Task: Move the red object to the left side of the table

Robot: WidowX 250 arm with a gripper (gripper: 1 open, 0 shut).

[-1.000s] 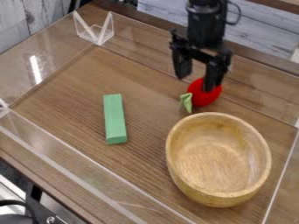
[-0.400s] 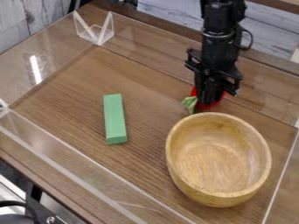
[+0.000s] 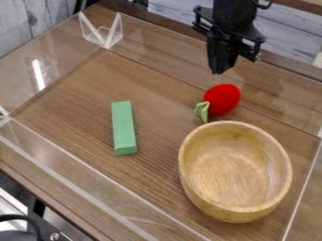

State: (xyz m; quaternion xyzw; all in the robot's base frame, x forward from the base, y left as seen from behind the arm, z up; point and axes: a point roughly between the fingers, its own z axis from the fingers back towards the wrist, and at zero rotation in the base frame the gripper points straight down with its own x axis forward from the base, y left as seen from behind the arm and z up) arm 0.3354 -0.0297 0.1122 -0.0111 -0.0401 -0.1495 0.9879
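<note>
Red and matte, the toy strawberry with a green leafy cap (image 3: pixel 221 100) lies on the brown wood-grain tabletop (image 3: pixel 78 102), just in front of the black metal gripper (image 3: pixel 221 68), whose jaws are together, holding nothing, clear of the fruit

My one cam view looks down at a steep slant from above the table (image 3: pixel 75 127); can't tell what it's mounted on. It faces across the tabletop, so the near edge runs along the bottom L of the frame and the far clear wall (image 3: pixel 283 58) crosses the top R. Mid-range shot: close enough that the bowl (image 3: pixel 234 172) fills a good part of the lower R, w/ its inside in full sight, yet wide enough for most of the tabletop. My gripper (image 3: pixel 224 68) comes in at top, approx. R of ctr, w/ my arm cut off by the frame edge. Only 1 view, so no shared area w/ another.
</note>
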